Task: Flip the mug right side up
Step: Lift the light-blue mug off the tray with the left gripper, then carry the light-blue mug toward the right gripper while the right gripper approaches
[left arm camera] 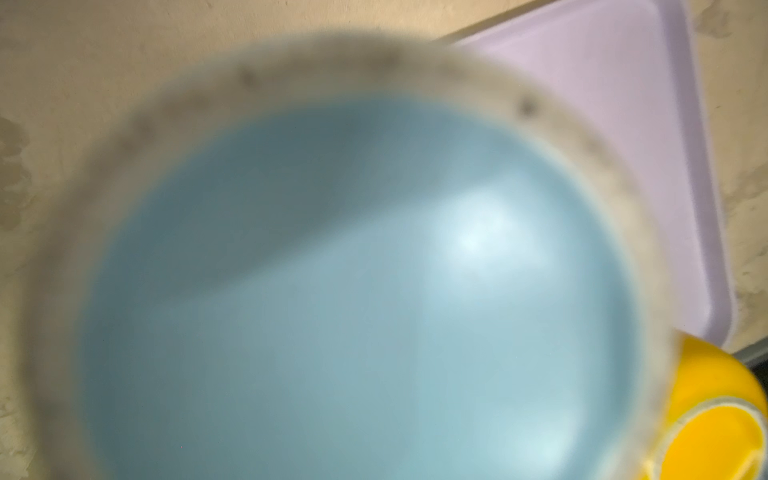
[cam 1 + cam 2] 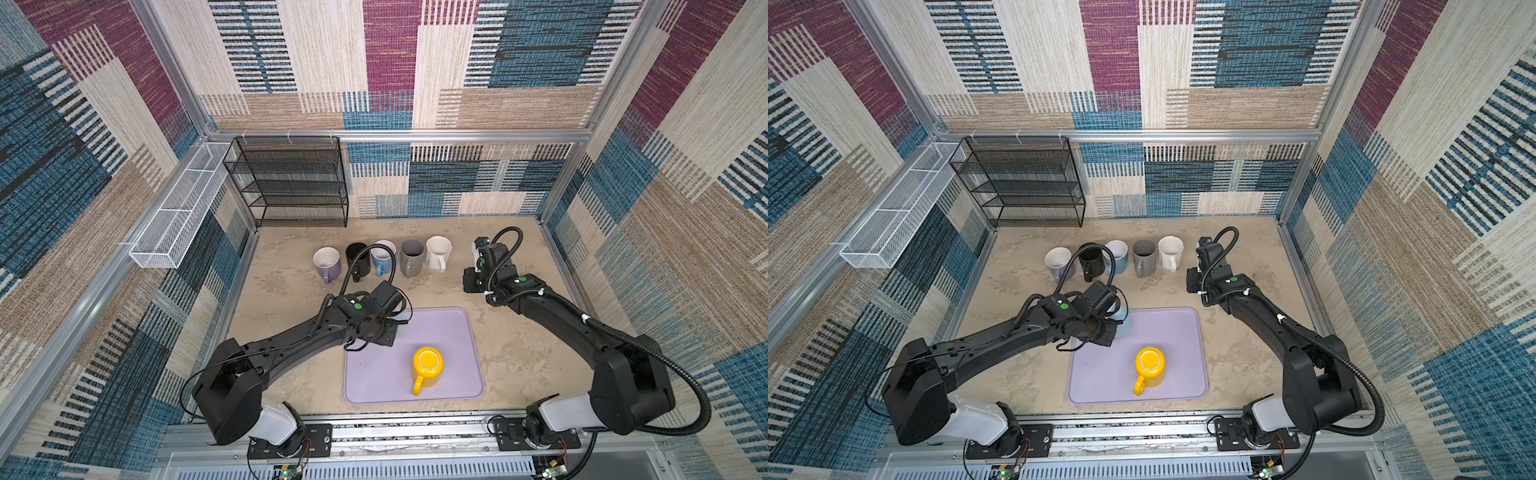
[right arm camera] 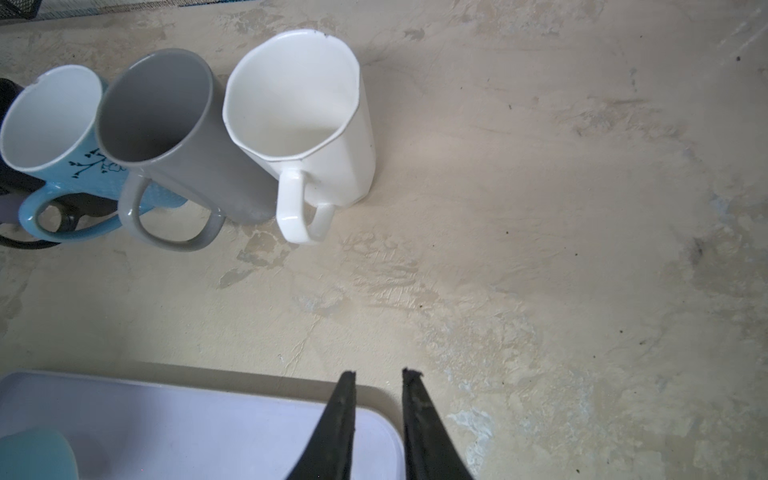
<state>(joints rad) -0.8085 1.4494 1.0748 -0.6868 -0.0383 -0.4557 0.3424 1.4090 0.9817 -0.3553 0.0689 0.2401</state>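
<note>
Above the beige surface (image 2: 519, 332), the left pincer (image 2: 1112, 311) clenches the pale blue mug (image 1: 353, 291). Roll it upright slowly, avoiding the yellow mug (image 2: 428, 365).

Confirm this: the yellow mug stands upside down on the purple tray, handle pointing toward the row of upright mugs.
Not quite. The yellow mug stands upside down on the purple tray, but its handle points away from the row of upright mugs, toward the tray's near edge. Both top views show it.

Both top views look steeply down over the table (image 2: 519, 353); close wrist views share the tray (image 3: 166, 415)
</note>
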